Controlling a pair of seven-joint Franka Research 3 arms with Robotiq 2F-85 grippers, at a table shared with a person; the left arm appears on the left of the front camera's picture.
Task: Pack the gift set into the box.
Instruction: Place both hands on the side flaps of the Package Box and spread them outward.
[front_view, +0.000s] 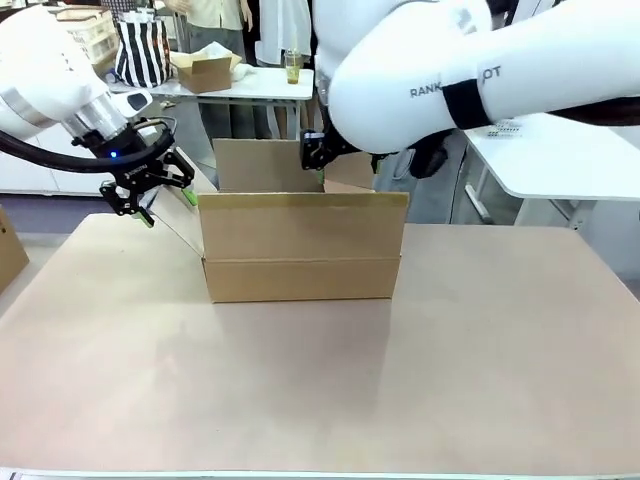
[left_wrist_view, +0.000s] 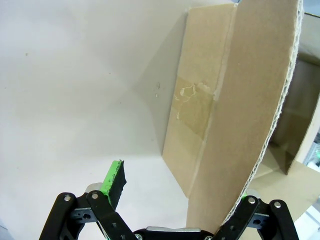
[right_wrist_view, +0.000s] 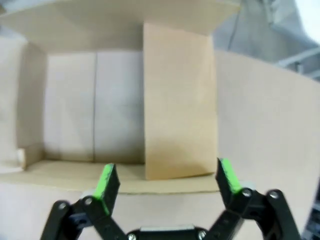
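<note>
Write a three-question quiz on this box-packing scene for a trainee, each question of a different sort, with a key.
1. True or false: the left gripper has its jaws shut tight.
2. The left gripper straddles a flap of the box. On which side of the box is that flap? A) the robot's left B) the robot's right C) the far side
3. Fill in: the right gripper, jaws ____, looks into the box's top opening.
Key: 1 false, the jaws are open with the flap between the fingers; 2 A; 3 open.
</note>
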